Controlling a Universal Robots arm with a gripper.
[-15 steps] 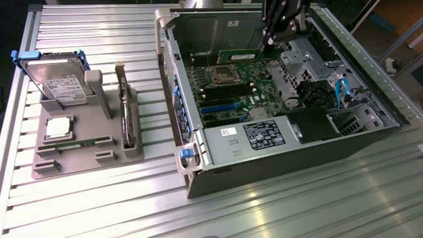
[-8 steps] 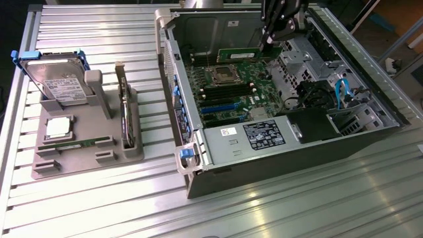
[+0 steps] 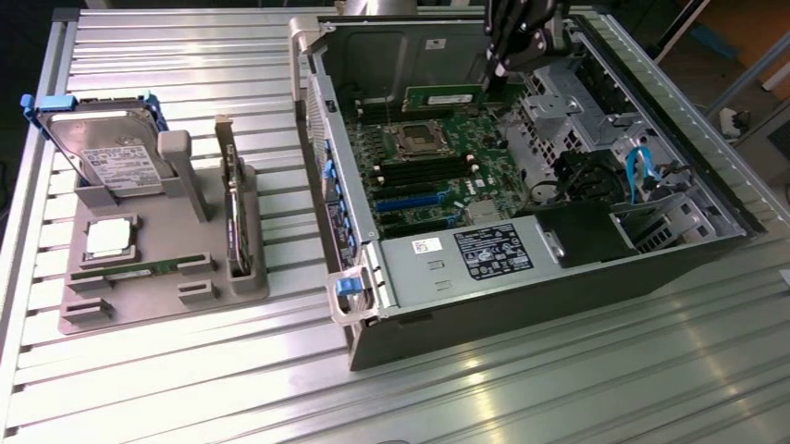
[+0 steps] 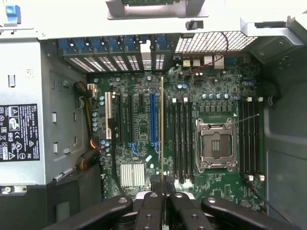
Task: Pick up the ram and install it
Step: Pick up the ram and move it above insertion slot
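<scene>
A ribbed metal table (image 3: 556, 370) carries an open computer case (image 3: 370, 338) lying on its side, and a grey tray (image 3: 161, 301) on the exterior view's left, where a hard drive (image 3: 105, 148) and an expansion card (image 3: 232, 213) stand. The gripper (image 3: 497, 81) is clenched on the ram (image 3: 445, 95), held on edge above the motherboard (image 3: 432, 166), near the black memory slots (image 4: 182, 139)

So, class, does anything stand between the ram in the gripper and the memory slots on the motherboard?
Nothing visible does. The gripper holds the ram over the open case. The black memory slots next to the processor socket lie bare, with no cable or card across them.
</scene>
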